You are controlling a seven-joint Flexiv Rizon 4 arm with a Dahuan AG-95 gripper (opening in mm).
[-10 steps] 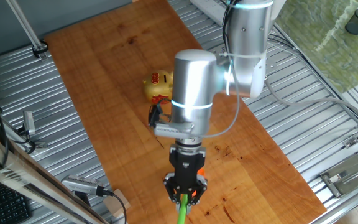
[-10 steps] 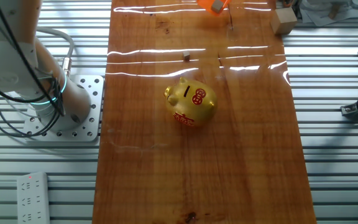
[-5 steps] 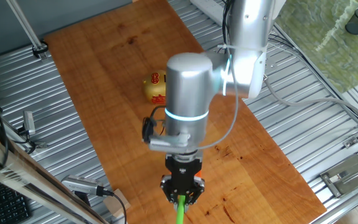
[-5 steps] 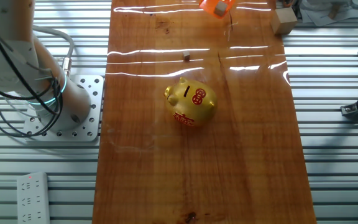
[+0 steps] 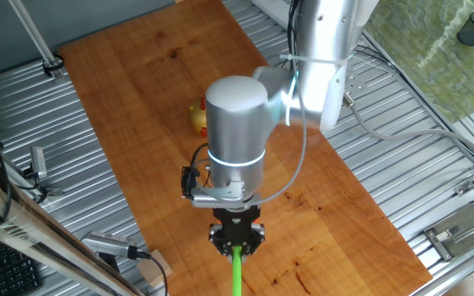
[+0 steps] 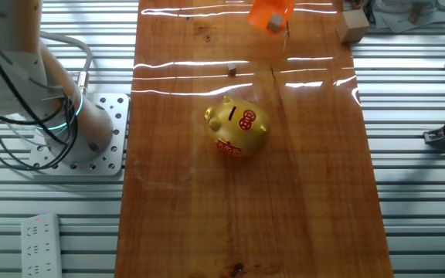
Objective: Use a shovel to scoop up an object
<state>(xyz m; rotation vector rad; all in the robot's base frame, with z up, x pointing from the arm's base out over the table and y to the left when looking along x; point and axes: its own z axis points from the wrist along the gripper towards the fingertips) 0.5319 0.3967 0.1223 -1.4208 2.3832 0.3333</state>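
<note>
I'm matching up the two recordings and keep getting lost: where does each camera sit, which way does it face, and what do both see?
One fixed view: high above the table's far end, looking down along the wooden board toward the robot's base; the arm fills the middle, its gripper clamped on the shovel's green shaft.
The other fixed view: high on the base side, looking down the board; only the arm's base shows at left, with the shovel's orange blade carrying the tan cube at the top.
Shared: the board, the shovel, the gold pig figurine.
</note>
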